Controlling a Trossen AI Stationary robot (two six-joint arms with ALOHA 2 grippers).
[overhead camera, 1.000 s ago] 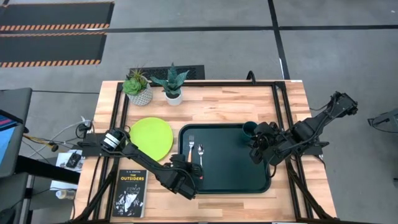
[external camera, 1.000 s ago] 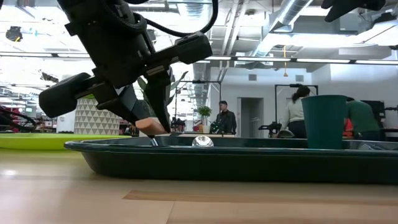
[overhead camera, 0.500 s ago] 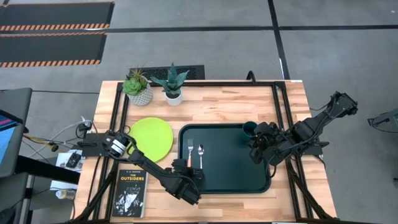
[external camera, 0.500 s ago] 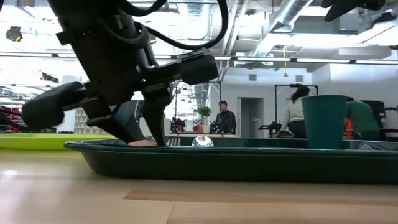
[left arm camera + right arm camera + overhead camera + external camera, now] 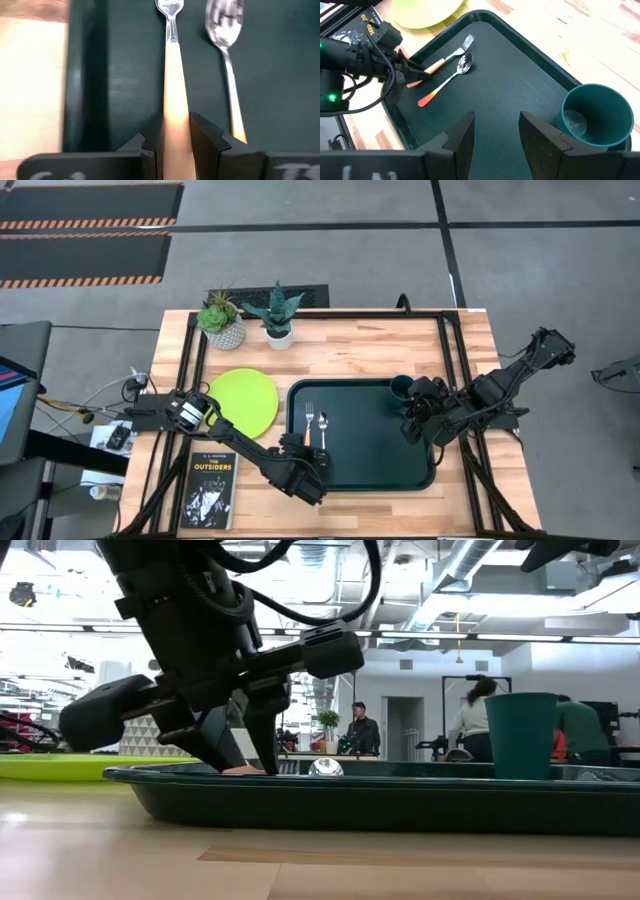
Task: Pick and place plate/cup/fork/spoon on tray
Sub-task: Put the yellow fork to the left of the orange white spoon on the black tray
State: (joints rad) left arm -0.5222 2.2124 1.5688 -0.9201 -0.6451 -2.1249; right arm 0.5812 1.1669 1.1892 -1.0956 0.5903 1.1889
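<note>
Inside the tray (image 5: 385, 470) lie fork (image 5: 307, 420), spoon (image 5: 323, 427) and cup (image 5: 401, 388).

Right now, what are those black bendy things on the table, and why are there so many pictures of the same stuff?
Those are two robot arms, each ending in jaws that pinch. Four cameras look at once: one above the table, one level with the tabletop, and one on each arm's wrist. On the wooden table lie a dark green tray, a lime-green plate, a black book and two potted plants. In the tray are a teal cup, a spoon and a fork. The left gripper is shut on the fork's orange handle. The right gripper waits open near the cup.
</note>
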